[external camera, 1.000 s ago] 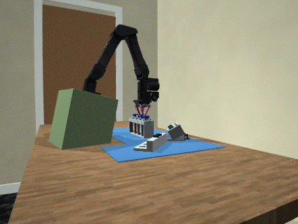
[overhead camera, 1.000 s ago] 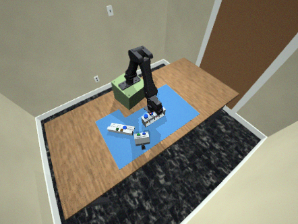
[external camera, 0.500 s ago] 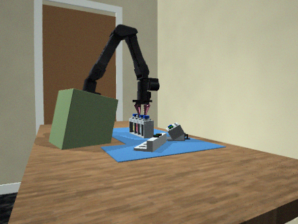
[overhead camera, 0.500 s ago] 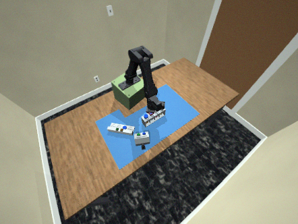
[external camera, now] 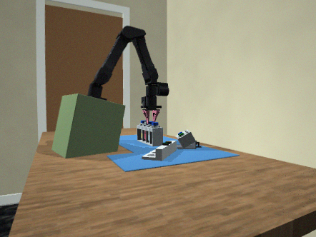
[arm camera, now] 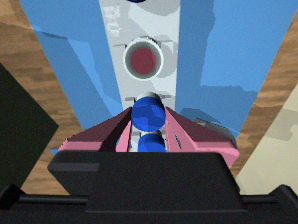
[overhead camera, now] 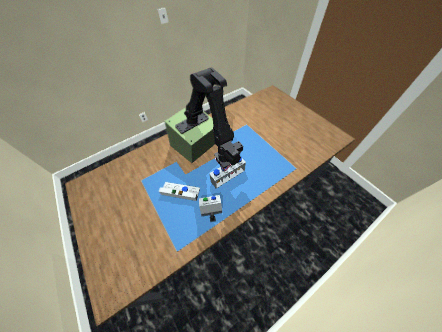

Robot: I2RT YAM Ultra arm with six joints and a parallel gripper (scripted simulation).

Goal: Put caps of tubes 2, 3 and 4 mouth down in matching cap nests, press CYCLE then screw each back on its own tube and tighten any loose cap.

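Observation:
The decapping station [overhead camera: 228, 174] stands on the blue mat, and also shows in the exterior view [external camera: 150, 135]. My gripper [arm camera: 148, 111] points straight down over it and is shut on a blue cap [arm camera: 148, 112], which sits at the mouth of its tube. In the wrist view an open tube with red liquid [arm camera: 143, 60] stands just beyond it. A capped tube [arm camera: 151, 142] stands on the near side. Another blue cap [arm camera: 135, 1] shows at the top edge. The cap tray [overhead camera: 179, 190] holds one blue cap [overhead camera: 185, 188].
The key console [overhead camera: 210, 204] with a blue and a green key stands in front of the station. The green pedestal [overhead camera: 192, 134] carries the arm's base behind the mat. The table's front edge lies past the console.

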